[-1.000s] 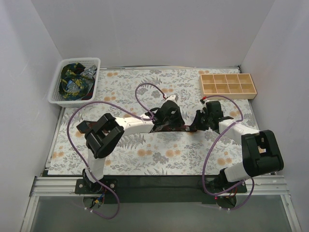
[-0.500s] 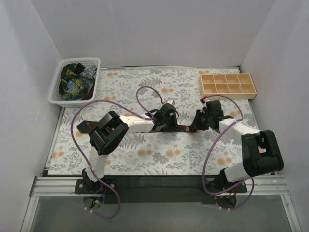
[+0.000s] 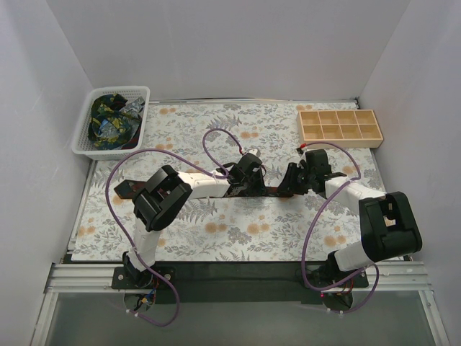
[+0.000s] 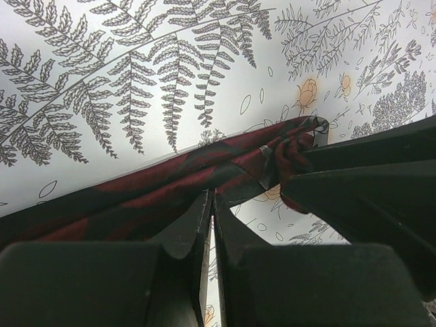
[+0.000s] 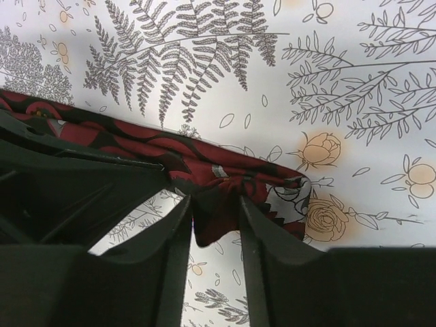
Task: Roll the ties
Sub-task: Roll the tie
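Observation:
A maroon tie with dark patterns lies stretched across the floral mat, from the left side to the middle. My left gripper is down on it at mid-table. In the left wrist view its jaws are shut, pinching the near edge of the tie. My right gripper sits at the tie's right end. In the right wrist view it stands open, a loose fold of the bunched tie end hanging between its fingers. More ties lie heaped in a basket.
A white plastic basket stands at the back left corner. A wooden tray with several compartments stands at the back right. White walls close in three sides. Purple cables loop above both arms.
The left gripper has come down and closed on the tie's edge. The right gripper's jaws have spread apart around the tie's end in the last half second.

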